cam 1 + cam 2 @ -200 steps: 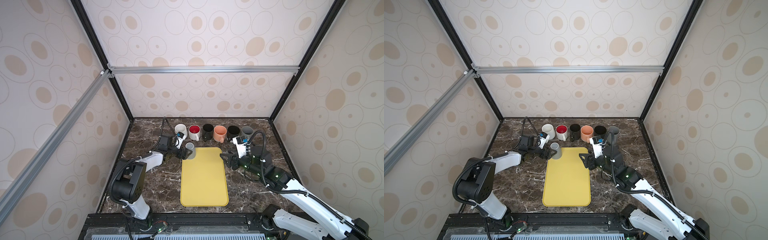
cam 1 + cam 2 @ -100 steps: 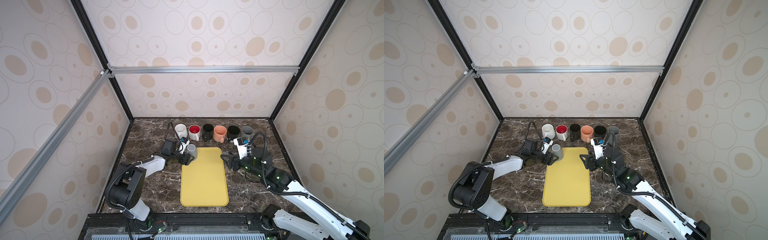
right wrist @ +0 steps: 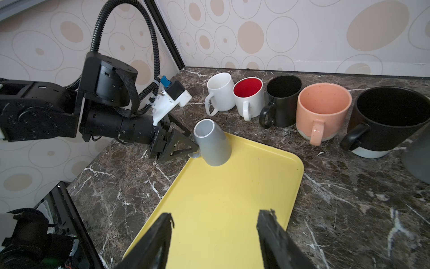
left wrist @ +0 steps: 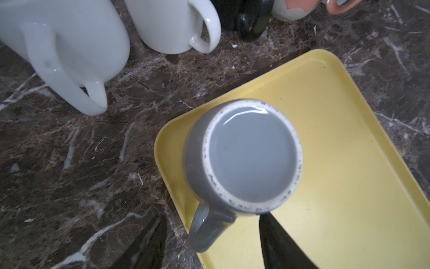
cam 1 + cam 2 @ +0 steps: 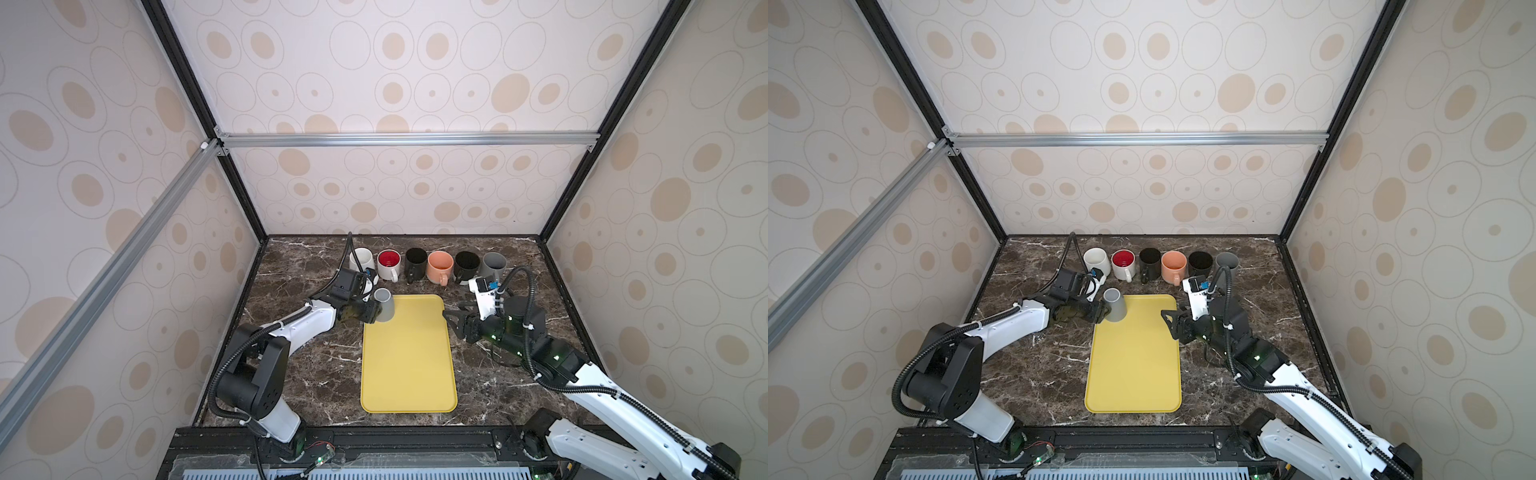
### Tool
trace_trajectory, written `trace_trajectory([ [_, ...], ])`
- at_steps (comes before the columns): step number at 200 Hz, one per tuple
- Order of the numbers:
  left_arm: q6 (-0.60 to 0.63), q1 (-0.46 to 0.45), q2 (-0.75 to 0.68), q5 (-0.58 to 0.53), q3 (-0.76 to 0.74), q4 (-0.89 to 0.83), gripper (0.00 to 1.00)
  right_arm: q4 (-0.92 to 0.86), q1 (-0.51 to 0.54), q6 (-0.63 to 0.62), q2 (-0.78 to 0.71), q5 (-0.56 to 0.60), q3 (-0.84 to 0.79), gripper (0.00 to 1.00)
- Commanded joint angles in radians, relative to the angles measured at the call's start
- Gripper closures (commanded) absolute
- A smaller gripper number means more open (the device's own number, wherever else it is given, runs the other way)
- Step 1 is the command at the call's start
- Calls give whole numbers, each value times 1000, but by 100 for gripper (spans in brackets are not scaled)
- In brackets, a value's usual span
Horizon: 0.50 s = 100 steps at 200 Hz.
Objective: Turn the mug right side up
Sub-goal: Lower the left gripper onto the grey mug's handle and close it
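Note:
A grey mug (image 5: 384,307) (image 5: 1115,307) stands mouth down on the far left corner of the yellow tray (image 5: 407,365) (image 5: 1133,365). Its glazed base (image 4: 251,158) faces up, and its handle (image 4: 207,228) points toward my left gripper (image 5: 371,316) (image 4: 209,240). That gripper is open, with one finger on each side of the handle and a gap on both sides. In the right wrist view the mug (image 3: 213,144) seems to lean slightly. My right gripper (image 5: 451,320) (image 3: 215,223) is open and empty, high over the tray's right edge.
Several upright mugs line the back of the marble table: white (image 5: 360,259), white with a red inside (image 5: 388,264), black (image 5: 415,262), orange (image 5: 439,266), black (image 5: 466,266) and grey (image 5: 493,266). Patterned walls enclose the table on three sides.
My left gripper has come in low to the grey mug's handle side, and its jaws have narrowed around the handle. The right arm has barely moved.

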Motion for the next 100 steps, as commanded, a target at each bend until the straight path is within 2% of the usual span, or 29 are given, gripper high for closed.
trace_trajectory([
  [1, 28, -5, 45, -52, 50, -80, 40, 4, -1, 8, 2, 19, -10, 38],
  [62, 44, -18, 81, -38, 85, -98, 53, 6, -2, 15, -11, 40, -23, 38],
  [100, 46, -25, 90, -38, 93, -104, 68, 14, -1, 26, -9, 34, -29, 38],
])
